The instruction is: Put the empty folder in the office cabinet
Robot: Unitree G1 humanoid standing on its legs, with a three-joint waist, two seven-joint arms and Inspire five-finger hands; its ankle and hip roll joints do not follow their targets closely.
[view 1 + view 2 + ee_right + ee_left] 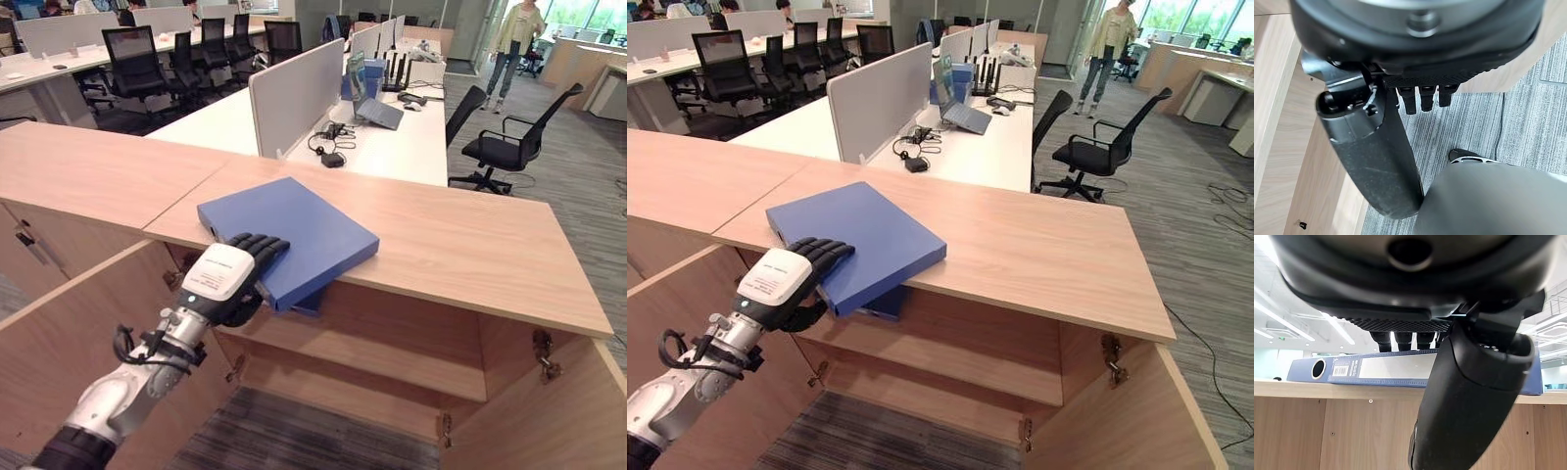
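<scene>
A blue folder [294, 230] lies flat on the wooden cabinet top [470, 250], its near corner sticking out past the front edge. My left hand [225, 274] is at that corner with its fingers [823, 250] laid fairly straight on the folder's top. In the left wrist view the folder's labelled spine [1376, 368] shows past the fingers, and the thumb [1469, 396] hangs spread below it, not closed on it. Below the top, the cabinet stands open with another blue folder on its shelf [362, 343]. My right hand [1371, 152] hangs low over grey carpet, fingers relaxed and holding nothing.
Both cabinet doors are swung out towards me, left door [59, 362] and right door [558, 411]. Behind the cabinet is a white desk with a divider panel [294, 93] and a laptop. A black office chair [505, 147] and a standing person [514, 39] are at the far right.
</scene>
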